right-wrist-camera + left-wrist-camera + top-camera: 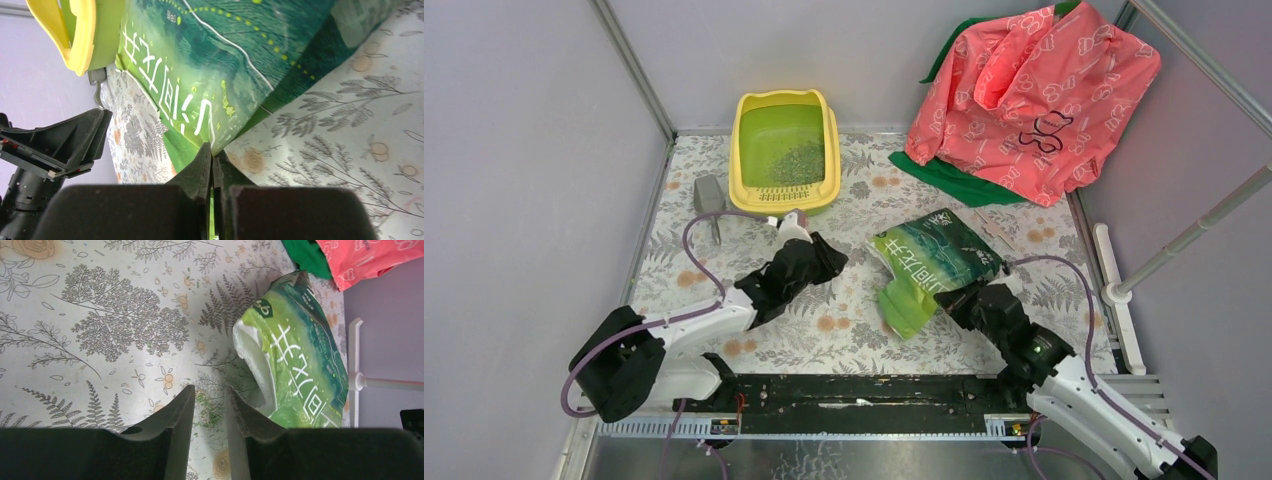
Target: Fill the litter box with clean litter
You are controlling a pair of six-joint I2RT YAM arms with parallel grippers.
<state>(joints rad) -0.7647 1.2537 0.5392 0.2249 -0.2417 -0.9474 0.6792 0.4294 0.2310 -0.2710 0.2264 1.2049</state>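
Observation:
The yellow litter box (749, 160) stands at the back of the table, green inside. A grainy patch of clean litter (799, 162) lies in its near half. A glossy green bag (934, 262) with white lettering lies right of centre. My right gripper (959, 300) is at its near edge. In the right wrist view the right gripper (212, 160) is shut on a corner of the bag (225, 60), and the litter box (82, 30) shows top left. My left gripper (210, 395) hangs open over the table left of the bag (300, 365). Only a few spilled granules (214, 409) lie below it.
A pink printed cloth (1034, 100) over a green cloth (949, 180) fills the back right corner. A grey scoop (709, 195) lies left of the litter box. A white pole stand (1124, 290) runs along the right edge. Grey walls close in the table.

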